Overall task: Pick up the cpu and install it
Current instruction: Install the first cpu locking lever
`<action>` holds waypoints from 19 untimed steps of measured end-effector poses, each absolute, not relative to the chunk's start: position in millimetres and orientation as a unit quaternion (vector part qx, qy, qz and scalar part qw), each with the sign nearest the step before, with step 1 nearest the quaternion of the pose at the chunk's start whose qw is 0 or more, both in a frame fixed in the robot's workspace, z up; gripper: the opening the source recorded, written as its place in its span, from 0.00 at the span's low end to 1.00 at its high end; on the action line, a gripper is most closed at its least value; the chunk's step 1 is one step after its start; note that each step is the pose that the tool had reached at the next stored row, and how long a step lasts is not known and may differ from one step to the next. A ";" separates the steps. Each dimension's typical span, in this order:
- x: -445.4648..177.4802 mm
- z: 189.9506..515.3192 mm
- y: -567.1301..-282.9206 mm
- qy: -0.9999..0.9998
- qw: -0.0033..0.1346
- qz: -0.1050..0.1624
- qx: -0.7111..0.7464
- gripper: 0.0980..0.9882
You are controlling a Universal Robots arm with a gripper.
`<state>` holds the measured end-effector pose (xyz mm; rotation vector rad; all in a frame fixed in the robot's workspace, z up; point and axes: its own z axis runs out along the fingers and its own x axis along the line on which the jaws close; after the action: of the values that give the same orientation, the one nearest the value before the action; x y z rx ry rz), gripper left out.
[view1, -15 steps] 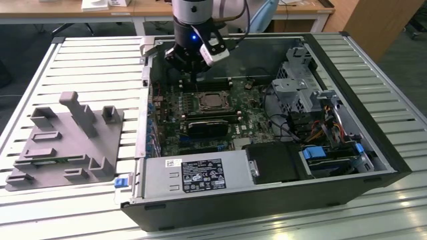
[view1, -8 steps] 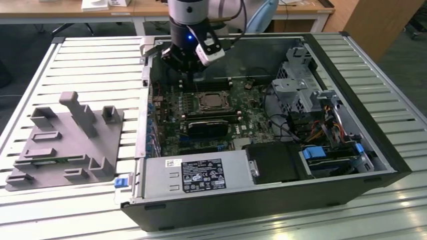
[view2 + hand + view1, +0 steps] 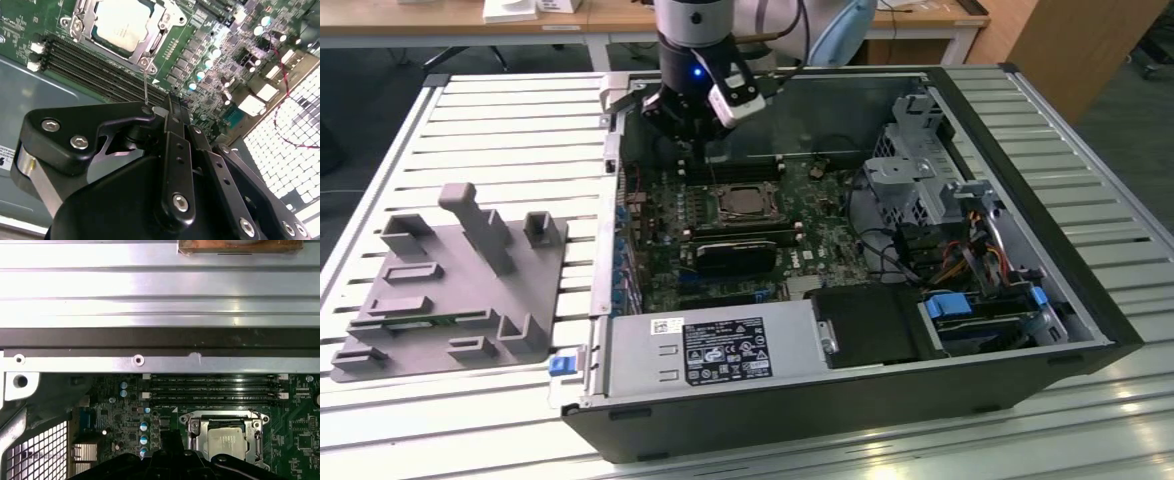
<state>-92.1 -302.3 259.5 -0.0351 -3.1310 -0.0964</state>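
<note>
The cpu (image 3: 744,201) lies flat in the socket on the green motherboard (image 3: 670,235) inside the open computer case, its silver top plate framed by the metal bracket. Both wrist views show it as well: cpu (image 3: 124,25), cpu (image 3: 227,442). My gripper (image 3: 708,150) hangs over the memory slots just behind the socket, toward the case's back wall. In the second wrist view my gripper (image 3: 168,102) has its black fingers pressed together, and nothing shows between them. A thin wire socket lever (image 3: 145,85) runs from the bracket corner up to the fingertips.
A grey moulded fixture (image 3: 454,290) sits on the slatted table at the exterior view's left. Inside the case are the power supply (image 3: 707,350), a black card (image 3: 736,255), a drive cage (image 3: 921,170) and loose cables (image 3: 961,250). The case wall (image 3: 150,310) is close behind my gripper.
</note>
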 end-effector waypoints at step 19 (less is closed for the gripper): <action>-56.1 256.1 -297.2 -0.999 0.005 -0.031 -0.011 0.01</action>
<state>-56.1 -297.2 256.1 -0.0343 -3.1309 -0.0967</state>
